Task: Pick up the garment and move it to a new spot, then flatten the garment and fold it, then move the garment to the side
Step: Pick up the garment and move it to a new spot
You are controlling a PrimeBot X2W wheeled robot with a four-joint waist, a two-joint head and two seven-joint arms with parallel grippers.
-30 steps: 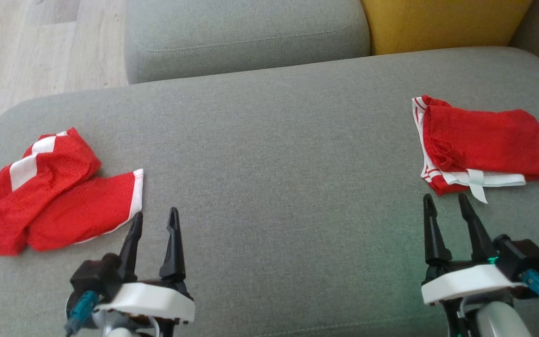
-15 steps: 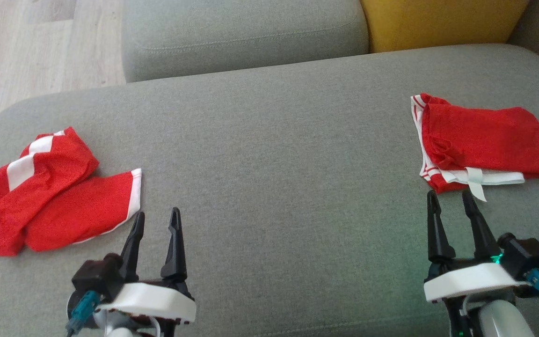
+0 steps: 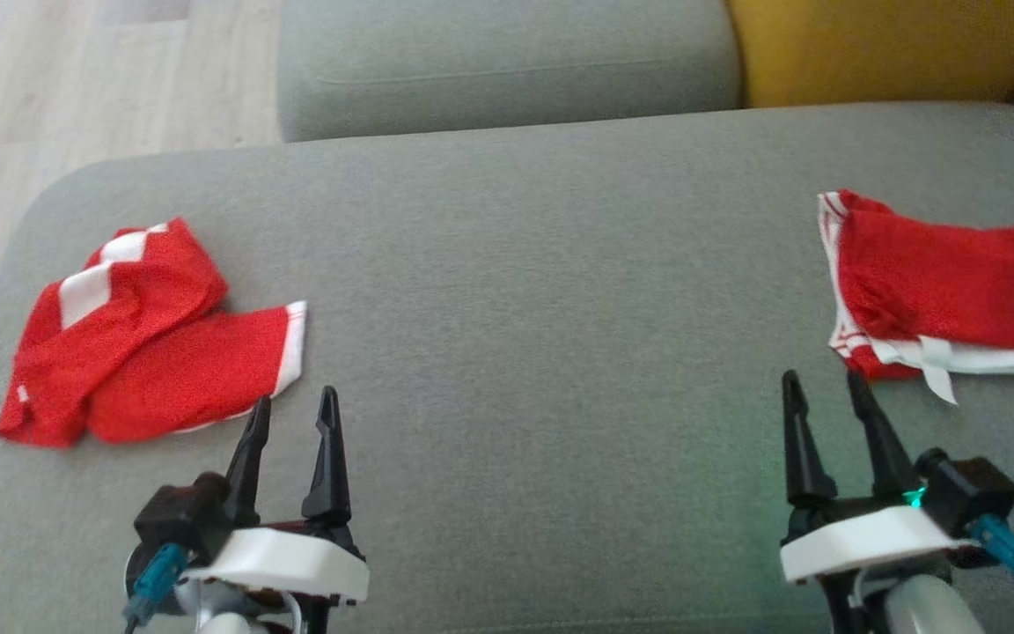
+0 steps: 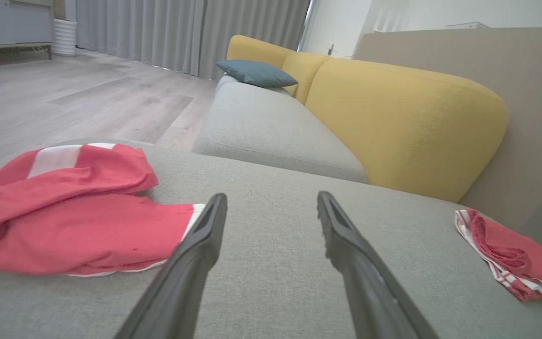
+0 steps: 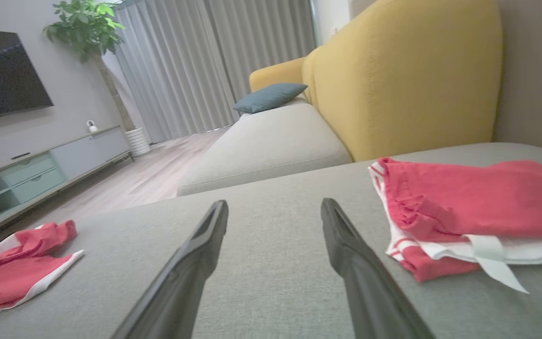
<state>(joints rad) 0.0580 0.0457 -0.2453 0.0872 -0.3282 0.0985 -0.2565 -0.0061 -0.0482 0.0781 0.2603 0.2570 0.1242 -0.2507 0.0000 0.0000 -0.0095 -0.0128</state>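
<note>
We hold our left gripper (image 3: 293,401) empty, fingers spread apart, tips just beside the white hem of the crumpled red garment with white bands (image 3: 137,339) at the left of the grey fabric sofa cushion (image 3: 542,308). It lies left to right, hem pointing toward the middle. Our right gripper (image 3: 823,379), also spread and empty, sits near a folded red garment with white trim (image 3: 938,291).

The left gripper (image 3: 295,398) and the right gripper (image 3: 822,377) each have two long black fingers (image 3: 325,467) tapering to narrow points, set above a rounded white shell (image 3: 282,563). At each outer side sits a black block (image 3: 181,519) with a teal connector (image 3: 155,572). A green light (image 3: 914,496) glows on the right one, above a pale grey forearm (image 3: 925,609).
</note>
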